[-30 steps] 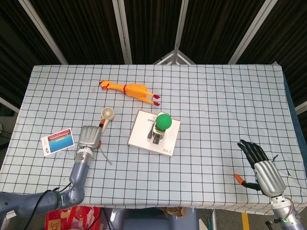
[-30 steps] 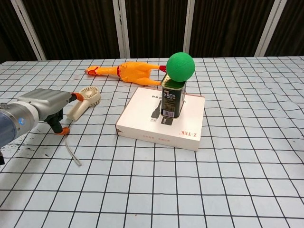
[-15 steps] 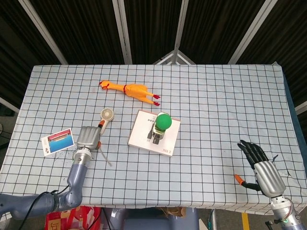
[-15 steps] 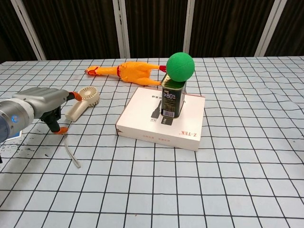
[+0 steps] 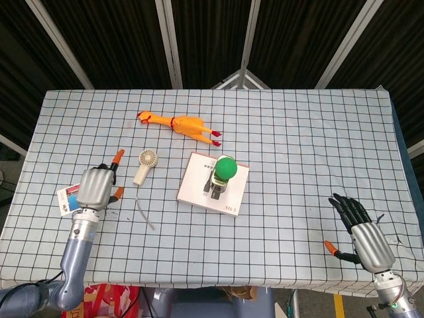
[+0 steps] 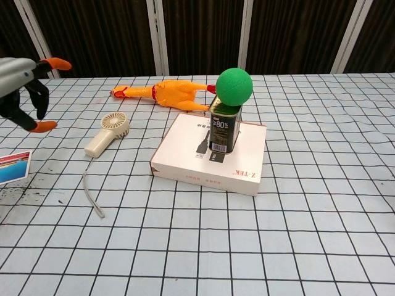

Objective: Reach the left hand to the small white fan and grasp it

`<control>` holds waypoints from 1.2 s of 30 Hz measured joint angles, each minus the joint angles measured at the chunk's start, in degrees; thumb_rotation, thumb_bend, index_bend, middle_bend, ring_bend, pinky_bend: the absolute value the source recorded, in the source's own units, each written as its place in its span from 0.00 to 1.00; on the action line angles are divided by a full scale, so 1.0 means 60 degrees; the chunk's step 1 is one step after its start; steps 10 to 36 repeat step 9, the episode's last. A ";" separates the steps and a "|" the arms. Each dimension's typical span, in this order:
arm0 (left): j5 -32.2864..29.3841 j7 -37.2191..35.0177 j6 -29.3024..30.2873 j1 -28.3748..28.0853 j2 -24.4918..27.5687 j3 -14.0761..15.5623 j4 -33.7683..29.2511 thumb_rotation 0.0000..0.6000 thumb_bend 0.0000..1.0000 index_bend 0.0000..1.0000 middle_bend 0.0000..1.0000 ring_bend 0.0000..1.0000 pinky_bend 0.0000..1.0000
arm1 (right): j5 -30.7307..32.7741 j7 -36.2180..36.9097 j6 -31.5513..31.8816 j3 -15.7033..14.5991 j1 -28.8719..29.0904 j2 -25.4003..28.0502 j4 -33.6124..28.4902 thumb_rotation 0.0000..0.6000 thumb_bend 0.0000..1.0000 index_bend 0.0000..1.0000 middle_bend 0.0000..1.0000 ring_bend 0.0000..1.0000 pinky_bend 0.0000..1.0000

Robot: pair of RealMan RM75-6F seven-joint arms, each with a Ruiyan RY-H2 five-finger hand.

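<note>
Just right of the left hand (image 5: 97,186) fingers (spread, empty) lies the fan (image 5: 144,165)

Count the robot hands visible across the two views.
2. The left hand hovers left of the small white fan, holding nothing. The right hand sits near the table's near-right corner, seen in the head view only.

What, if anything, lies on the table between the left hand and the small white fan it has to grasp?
Nothing visible stands in the way. The left hand is open and raised just left of the small white fan, with only bare checked cloth between them. The postcard lies under the hand's near side, and the thin cord trails toward the robot, both off the path.
</note>
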 measured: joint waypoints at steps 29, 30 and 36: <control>0.2507 -0.1957 0.1840 0.1945 0.1546 0.1537 -0.0428 1.00 0.12 0.00 0.00 0.00 0.00 | 0.0086 -0.0302 -0.0027 0.0040 -0.0014 -0.0067 -0.0004 1.00 0.29 0.00 0.00 0.00 0.06; 0.2507 -0.1957 0.1840 0.1945 0.1546 0.1537 -0.0428 1.00 0.12 0.00 0.00 0.00 0.00 | 0.0086 -0.0302 -0.0027 0.0040 -0.0014 -0.0067 -0.0004 1.00 0.29 0.00 0.00 0.00 0.06; 0.2507 -0.1957 0.1840 0.1945 0.1546 0.1537 -0.0428 1.00 0.12 0.00 0.00 0.00 0.00 | 0.0086 -0.0302 -0.0027 0.0040 -0.0014 -0.0067 -0.0004 1.00 0.29 0.00 0.00 0.00 0.06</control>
